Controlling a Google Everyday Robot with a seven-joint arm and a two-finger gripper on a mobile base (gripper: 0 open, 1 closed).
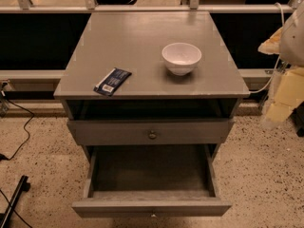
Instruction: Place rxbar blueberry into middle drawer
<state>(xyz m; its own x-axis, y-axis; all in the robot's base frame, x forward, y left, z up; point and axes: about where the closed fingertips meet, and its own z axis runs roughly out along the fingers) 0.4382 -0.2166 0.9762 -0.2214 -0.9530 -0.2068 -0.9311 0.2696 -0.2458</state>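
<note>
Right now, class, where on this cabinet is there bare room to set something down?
The cabinet top is bare behind and left of the white bowl, and between it and the rxbar blueberry at the front-left edge. The open middle drawer shows nothing inside. Nowhere is crowded. The pincer sits off the cabinet's right side.

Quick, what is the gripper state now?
Gripper: at the right edge; open. The rxbar blueberry lies on the cabinet top.
</note>
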